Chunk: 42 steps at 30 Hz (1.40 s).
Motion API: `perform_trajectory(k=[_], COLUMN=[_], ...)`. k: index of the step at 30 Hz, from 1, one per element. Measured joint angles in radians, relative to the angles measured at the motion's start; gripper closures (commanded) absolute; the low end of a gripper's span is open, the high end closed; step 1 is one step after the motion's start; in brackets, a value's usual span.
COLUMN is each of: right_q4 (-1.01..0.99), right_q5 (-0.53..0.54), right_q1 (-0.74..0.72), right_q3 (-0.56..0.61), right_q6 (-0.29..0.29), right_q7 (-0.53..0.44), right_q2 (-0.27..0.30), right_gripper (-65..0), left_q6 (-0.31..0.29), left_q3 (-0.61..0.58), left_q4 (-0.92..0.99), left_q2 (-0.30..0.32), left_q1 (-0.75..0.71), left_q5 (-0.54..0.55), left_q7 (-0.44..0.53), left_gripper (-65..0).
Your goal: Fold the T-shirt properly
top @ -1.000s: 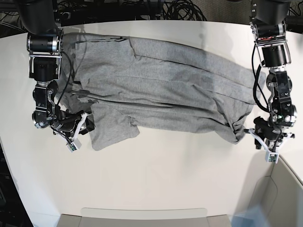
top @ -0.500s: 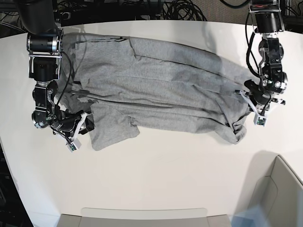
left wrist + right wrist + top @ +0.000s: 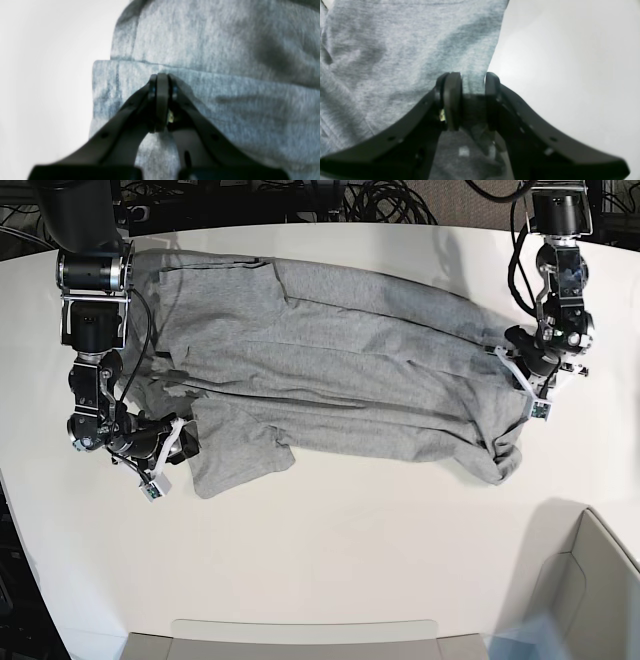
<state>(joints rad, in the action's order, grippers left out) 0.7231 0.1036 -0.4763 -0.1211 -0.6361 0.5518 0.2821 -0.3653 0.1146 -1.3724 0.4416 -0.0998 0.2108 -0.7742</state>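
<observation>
While the T-shirt (image 3: 330, 370) lies spread and creased across the far half of the white worktop (image 3: 340, 560), we hold our two arms at its opposite ends. Our left gripper (image 3: 162, 80) sits at the shirt's end on the base view's right, over a folded, stitched edge. Its fingers (image 3: 162, 100) are pressed together; whether any cloth lies between them we cannot tell. Our right gripper (image 3: 472, 85) sits at the shirt's opposite end, beside a flap (image 3: 240, 455) of cloth that points toward the near edge of the worktop. Its fingers (image 3: 452, 100) stand a little apart, over a strip of the shirt's edge. A bunched corner (image 3: 502, 460) of the shirt lies just below our left gripper in the base view.
</observation>
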Motion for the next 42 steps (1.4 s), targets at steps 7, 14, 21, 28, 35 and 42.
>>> perform_trajectory(k=[7,14,21,28,35,42], right_q4=[0.000,0.000,0.000,0.000,0.000,0.000], right_q5=[-0.002,-0.002,-0.002,-0.002,0.000,0.003], right_q1=[0.000,0.000,0.000,0.000,0.000,0.000], right_q3=[0.000,0.000,0.000,0.000,0.000,0.000], right_q6=[0.000,0.000,0.000,0.000,0.000,0.000], right_q7=[0.000,0.000,0.000,0.000,0.000,0.000], right_q2=[0.000,0.000,0.000,0.000,0.003,0.008], right_gripper=[-17.5,-17.5,-17.5,-17.5,-17.5,-17.5], left_q6=[0.005,-0.006,-0.002,-0.003,-0.010,-0.013], left_q3=[0.012,0.126,0.139,0.138,0.138,0.235], left_q4=[-0.021,-0.098,-0.134,-0.302,-0.391,-0.410], left_q2=[0.008,0.005,0.004,-0.035,-0.040,-0.041], left_q1=[-0.094,-0.200,-0.222,-0.241,-0.246,-0.190], left_q5=[0.011,0.029,0.013,-0.019,-0.014,-0.010], left_q7=[0.066,-0.001,-0.044,-0.210,-0.281,-0.314], left_gripper=[0.0,0.0,0.0,0.0,0.0,-4.6])
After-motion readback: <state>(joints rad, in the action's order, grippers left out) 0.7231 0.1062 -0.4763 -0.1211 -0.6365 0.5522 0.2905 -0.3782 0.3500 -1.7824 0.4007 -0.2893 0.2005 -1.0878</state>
